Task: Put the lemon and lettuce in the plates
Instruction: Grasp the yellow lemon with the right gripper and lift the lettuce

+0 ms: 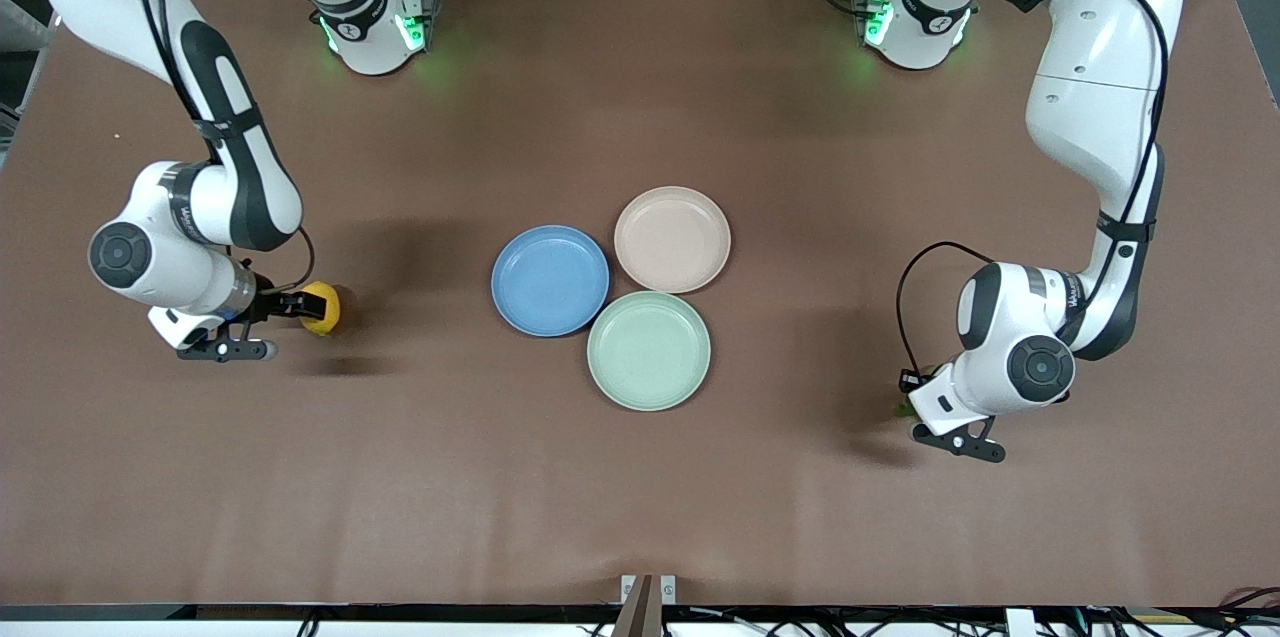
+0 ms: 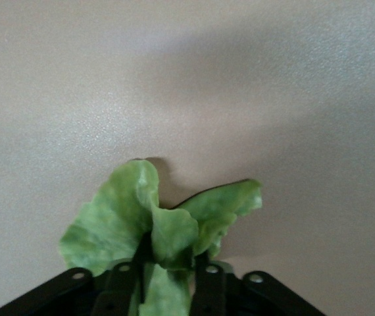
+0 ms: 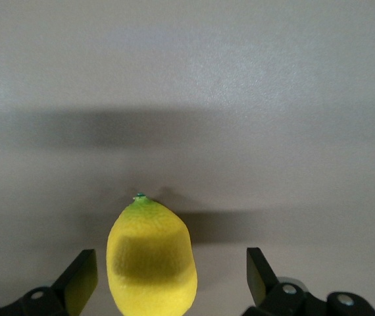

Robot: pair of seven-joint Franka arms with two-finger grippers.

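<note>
The yellow lemon (image 1: 322,308) lies on the brown table toward the right arm's end. My right gripper (image 1: 296,307) is still above the lemon, and its open fingers are coming down to it without closing on it. My left gripper (image 1: 914,407) is low at the table toward the left arm's end. It is still closing on the stem of the green lettuce (image 2: 154,227), which only peeks out under the hand in the front view (image 1: 904,408). The blue plate (image 1: 550,280) and the beige-pink plate (image 1: 672,239) sit empty mid-table.
A pale mint-green plate (image 1: 649,350) touches the other two and is nearer to the front camera than they are. Bare brown table lies between each gripper and the plates. The arm bases stand along the table's edge farthest from the camera.
</note>
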